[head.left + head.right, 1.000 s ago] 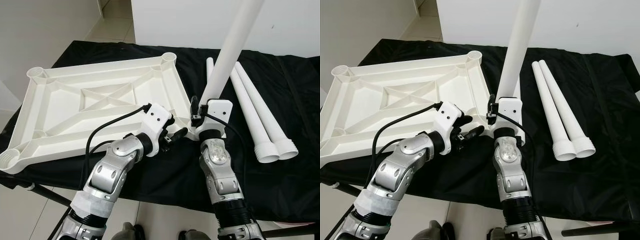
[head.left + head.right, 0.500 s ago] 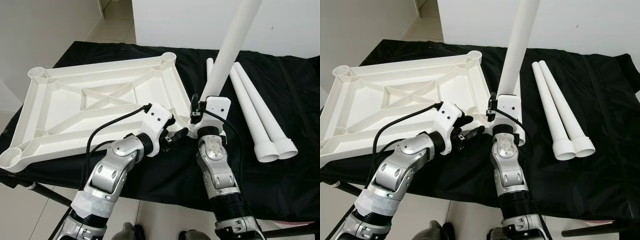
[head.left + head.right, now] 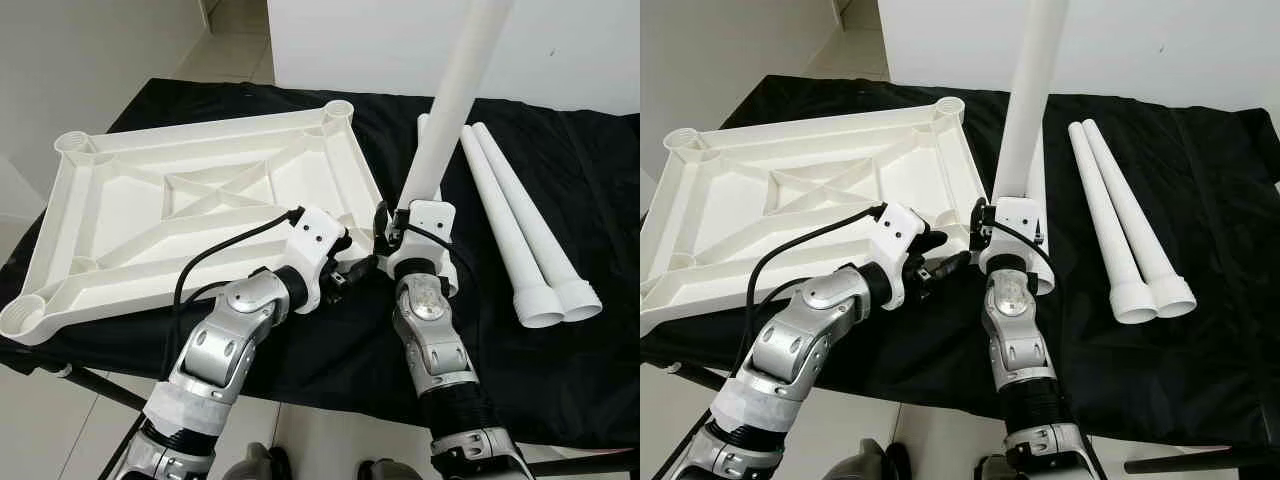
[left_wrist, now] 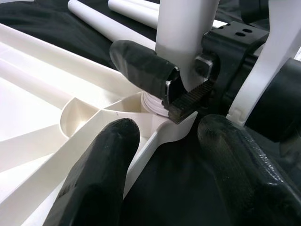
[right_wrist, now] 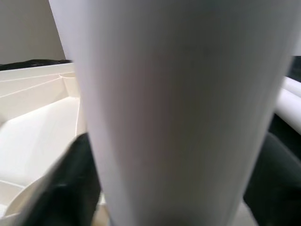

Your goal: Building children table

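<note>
Nearest, the left gripper [image 3: 356, 268] stood with its fingers apart, holding nothing, beside the near corner socket [image 4: 150, 101] of the upturned white tabletop [image 3: 180, 215]. At that socket the right gripper [image 4: 181, 92] was clamped round an upright white table leg [image 3: 455, 100]. Beyond the tabletop's right edge, three more legs [image 3: 515, 215] lay on black cloth [image 3: 590, 170].

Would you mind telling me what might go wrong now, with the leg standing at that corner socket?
The leg leans, so its threaded end could cross-thread or jam in the corner socket. The tabletop lies on the black-covered bench, and the open left tool only straddles its rim, so pressure might shift it. A swing could knock the three spare legs.
</note>
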{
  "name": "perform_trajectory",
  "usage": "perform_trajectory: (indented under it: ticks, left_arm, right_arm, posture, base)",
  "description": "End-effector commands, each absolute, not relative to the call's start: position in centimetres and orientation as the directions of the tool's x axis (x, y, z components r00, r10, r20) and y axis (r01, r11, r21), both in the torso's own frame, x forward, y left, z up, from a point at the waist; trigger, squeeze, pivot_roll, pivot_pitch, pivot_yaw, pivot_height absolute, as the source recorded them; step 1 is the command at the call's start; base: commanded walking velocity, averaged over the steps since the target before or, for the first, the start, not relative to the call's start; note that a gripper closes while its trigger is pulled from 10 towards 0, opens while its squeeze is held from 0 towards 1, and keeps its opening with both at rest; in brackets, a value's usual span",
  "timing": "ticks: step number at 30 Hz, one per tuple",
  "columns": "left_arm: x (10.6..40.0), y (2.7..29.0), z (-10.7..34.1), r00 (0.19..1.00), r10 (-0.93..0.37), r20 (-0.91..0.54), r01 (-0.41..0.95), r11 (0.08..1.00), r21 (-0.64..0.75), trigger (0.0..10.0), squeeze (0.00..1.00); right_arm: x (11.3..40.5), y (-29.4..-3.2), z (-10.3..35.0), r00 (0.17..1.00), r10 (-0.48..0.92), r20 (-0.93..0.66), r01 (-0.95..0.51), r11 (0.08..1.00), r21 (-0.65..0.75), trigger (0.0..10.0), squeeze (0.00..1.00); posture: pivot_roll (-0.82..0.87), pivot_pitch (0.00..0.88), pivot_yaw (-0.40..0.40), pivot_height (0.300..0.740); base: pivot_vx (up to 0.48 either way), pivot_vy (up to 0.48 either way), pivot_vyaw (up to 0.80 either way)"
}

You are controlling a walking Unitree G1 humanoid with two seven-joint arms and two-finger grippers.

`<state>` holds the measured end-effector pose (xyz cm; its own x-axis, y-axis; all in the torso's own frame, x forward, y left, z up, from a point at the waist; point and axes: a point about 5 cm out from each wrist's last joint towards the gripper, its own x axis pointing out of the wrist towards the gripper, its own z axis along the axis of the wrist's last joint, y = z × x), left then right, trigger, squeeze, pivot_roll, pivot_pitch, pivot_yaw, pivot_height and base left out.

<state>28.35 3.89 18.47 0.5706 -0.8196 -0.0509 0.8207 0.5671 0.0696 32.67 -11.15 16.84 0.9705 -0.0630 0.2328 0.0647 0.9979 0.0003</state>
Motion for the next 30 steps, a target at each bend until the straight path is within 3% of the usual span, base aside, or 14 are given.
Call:
perform_trajectory:
  ticks: [1,2,3,5,6,8,9,16,21,30]
  left_arm:
    - [28.3,3.9,18.7,0.597,-0.801,-0.042,0.802,0.593,0.071,10.0,0.00]
    - [28.3,3.8,18.7,0.595,-0.802,-0.040,0.803,0.592,0.069,10.0,0.00]
    - [28.3,3.7,18.7,0.595,-0.803,-0.038,0.803,0.592,0.067,10.0,0.00]
    - [28.4,3.7,18.8,0.594,-0.804,-0.037,0.804,0.591,0.066,10.0,0.00]
    - [28.3,3.7,18.8,0.593,-0.805,-0.036,0.805,0.590,0.065,10.0,0.00]
    - [28.3,3.6,18.7,0.592,-0.805,-0.036,0.806,0.589,0.065,10.0,0.00]
    - [28.3,3.5,18.7,0.590,-0.807,-0.034,0.807,0.587,0.063,10.0,0.00]
    - [28.3,3.5,18.8,0.589,-0.808,-0.032,0.808,0.586,0.062,10.0,0.00]
    - [28.2,3.3,18.6,0.579,-0.814,-0.037,0.814,0.577,0.065,10.0,0.00]
    - [27.8,3.0,18.1,0.556,-0.829,-0.062,0.830,0.552,0.076,10.0,0.00]
  right_arm:
    - [32.7,-11.3,17.5,0.962,-0.053,0.267,0.053,0.999,0.008,10.0,1.00]
    - [32.8,-11.8,17.9,0.956,-0.039,0.289,0.042,0.999,-0.004,10.0,1.00]
    - [33.0,-12.1,18.4,0.952,-0.004,0.305,0.011,1.000,-0.022,10.0,0.75]
    - [33.1,-12.4,18.6,0.950,0.022,0.312,-0.012,0.999,-0.034,10.0,0.75]
    - [33.2,-12.6,18.9,0.947,0.047,0.318,-0.033,0.998,-0.049,10.0,0.00]
    - [33.3,-12.7,19.1,0.944,0.085,0.320,-0.068,0.996,-0.061,10.0,0.00]
    - [33.5,-13.1,19.7,0.932,0.168,0.322,-0.144,0.985,-0.098,10.0,0.00]
    - [33.7,-14.1,20.0,0.913,0.292,0.285,-0.254,0.953,-0.164,10.0,0.00]
    - [33.8,-15.0,19.0,0.872,0.460,0.168,-0.418,0.878,-0.233,10.0,0.00]
    - [34.4,-16.4,18.5,0.847,0.527,0.073,-0.484,0.820,-0.304,10.0,0.00]
  posture:
    - [-0.09,0.115,0.064,0.740]
    - [-0.09,0.115,0.063,0.740]
    - [-0.10,0.114,0.063,0.740]
    - [-0.10,0.114,0.063,0.740]
    - [-0.10,0.113,0.063,0.740]
    - [-0.10,0.114,0.060,0.740]
    - [-0.10,0.112,0.060,0.740]
    - [-0.10,0.111,0.058,0.740]
    - [-0.11,0.108,0.059,0.740]
    - [-0.11,0.100,0.060,0.740]
  base:
    - [0.000,0.000,0.00]
    - [0.000,0.000,0.00]
    - [0.000,0.000,0.00]
    - [0.000,0.000,0.00]
    - [0.000,0.000,0.00]
    - [0.000,0.000,0.00]
    - [0.000,0.000,0.00]
    - [0.000,0.000,0.00]
    - [0.000,0.000,0.00]
    - [0.000,0.000,0.00]
